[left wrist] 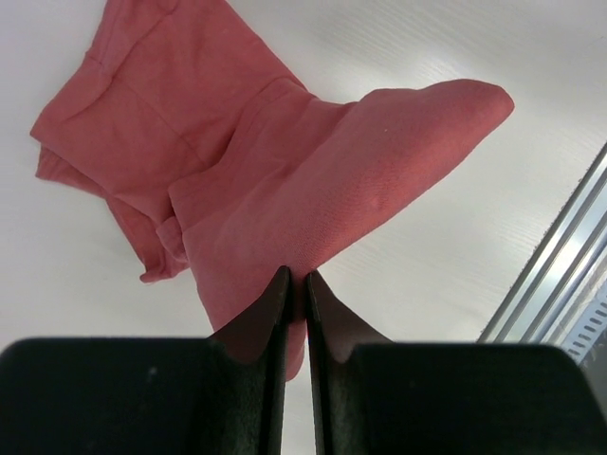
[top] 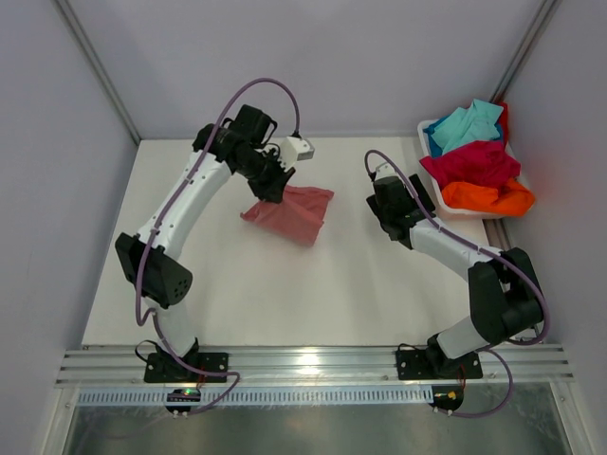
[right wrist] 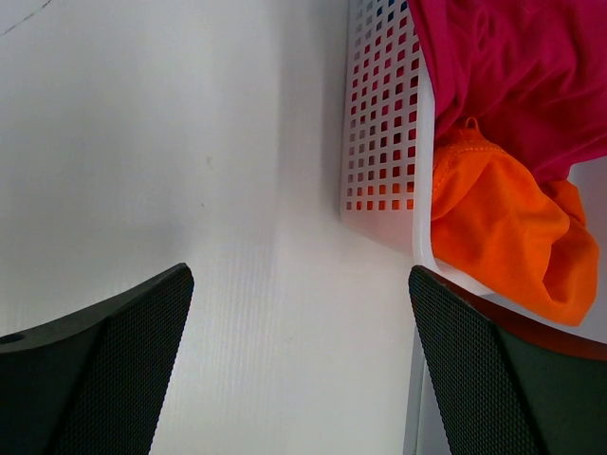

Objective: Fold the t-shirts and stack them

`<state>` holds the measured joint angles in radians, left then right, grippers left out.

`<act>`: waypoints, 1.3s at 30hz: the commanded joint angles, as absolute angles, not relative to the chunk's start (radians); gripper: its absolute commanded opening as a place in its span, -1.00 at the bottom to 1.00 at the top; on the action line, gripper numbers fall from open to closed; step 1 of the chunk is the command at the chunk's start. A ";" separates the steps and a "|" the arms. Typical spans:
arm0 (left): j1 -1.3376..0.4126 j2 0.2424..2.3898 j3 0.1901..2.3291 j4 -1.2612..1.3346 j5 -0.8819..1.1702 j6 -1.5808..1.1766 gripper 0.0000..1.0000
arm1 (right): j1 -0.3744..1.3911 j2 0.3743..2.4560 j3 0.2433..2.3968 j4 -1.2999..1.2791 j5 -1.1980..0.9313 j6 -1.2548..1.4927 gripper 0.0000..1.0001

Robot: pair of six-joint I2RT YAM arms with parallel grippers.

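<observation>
The left tool [left wrist: 296, 277] has its fingers pressed almost together on a fold of the salmon-pink t-shirt [top: 296, 214], at the far middle of the counter [top: 285, 294]. The shirt is bunched and creased. One part rises to the grip and the rest appears to trail on the counter.

The right tool [right wrist: 299, 275] is spread wide and holds nothing. It hangs over bare counter just beside the white tub [right wrist: 379, 123]. The tub sits at the far right corner, with the crimson t-shirt [top: 474, 163], the orange t-shirt [top: 488, 197] and the turquoise t-shirt [top: 465, 123] heaped in it.

No folded shirt lies anywhere on the counter, so the task looks to be at its start, with the first shirt out and waiting to be laid flat. The next move probably calls for the left tool to lay the pink shirt down on the counter. The two tools could then pull it smooth before any fold.
</observation>
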<state>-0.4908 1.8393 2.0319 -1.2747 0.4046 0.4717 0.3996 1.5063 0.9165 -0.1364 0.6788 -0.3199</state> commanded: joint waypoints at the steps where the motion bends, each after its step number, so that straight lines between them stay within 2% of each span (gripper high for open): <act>1: -0.494 1.867 2.046 -1.163 0.374 0.448 -0.77 | 0.399 1.502 0.957 -0.129 0.673 -0.299 0.99; 10: -0.492 2.097 2.298 -1.115 0.298 0.416 -0.78 | 0.399 1.496 0.957 -0.129 0.678 -0.302 0.99; 30: -0.492 2.240 2.361 -0.835 0.084 0.433 -0.76 | 0.399 1.488 0.956 -0.129 0.667 -0.302 0.99; 39: -0.492 2.333 2.361 -0.753 0.064 0.426 -0.75 | 0.399 1.489 0.956 -0.130 0.664 -0.302 0.98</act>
<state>-0.4908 2.3169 2.3260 -0.8406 0.0807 0.4263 0.3996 1.5059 0.9169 -0.1448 0.6685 -0.3153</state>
